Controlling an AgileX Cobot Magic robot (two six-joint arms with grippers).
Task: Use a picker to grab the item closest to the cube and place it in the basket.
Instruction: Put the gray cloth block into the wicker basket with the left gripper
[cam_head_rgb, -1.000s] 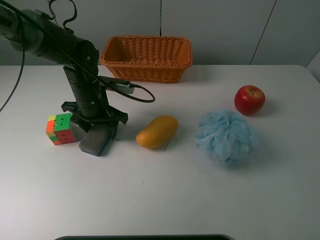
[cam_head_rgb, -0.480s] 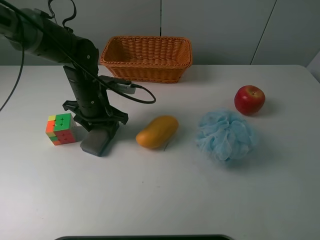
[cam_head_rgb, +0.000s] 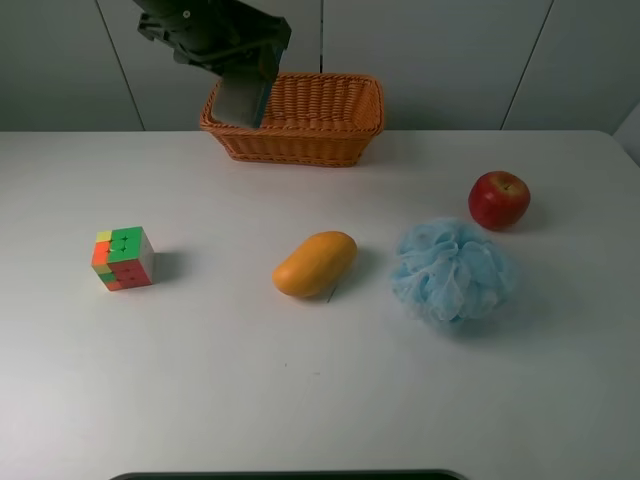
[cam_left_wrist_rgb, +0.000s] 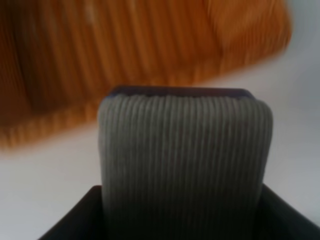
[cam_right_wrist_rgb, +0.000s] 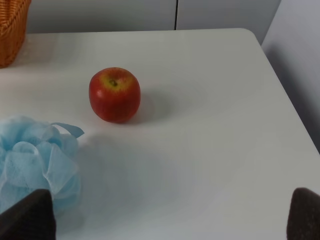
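White matte table (cam_head_rgb: 300, 400), grey panelled wall (cam_head_rgb: 430, 60) behind; left jaws pinching grey pad (cam_head_rgb: 243, 100) above basket (cam_head_rgb: 310, 140) edge; right jaws spread over table near puff (cam_right_wrist_rgb: 35, 165).

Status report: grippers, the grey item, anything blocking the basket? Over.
Left gripper shut on grey ribbed pad, held high at basket's left end, not yet released. Right gripper open, over by the apple. Nothing seen blocking the basket.

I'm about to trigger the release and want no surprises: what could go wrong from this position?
1. The grey pad hangs over the left rim of the basket, not its middle. If it is dropped here, it may catch the rim and tumble outside.
2. The left wrist view is blurred, which suggests motion. Opening the left gripper mid-swing could throw the pad off target.
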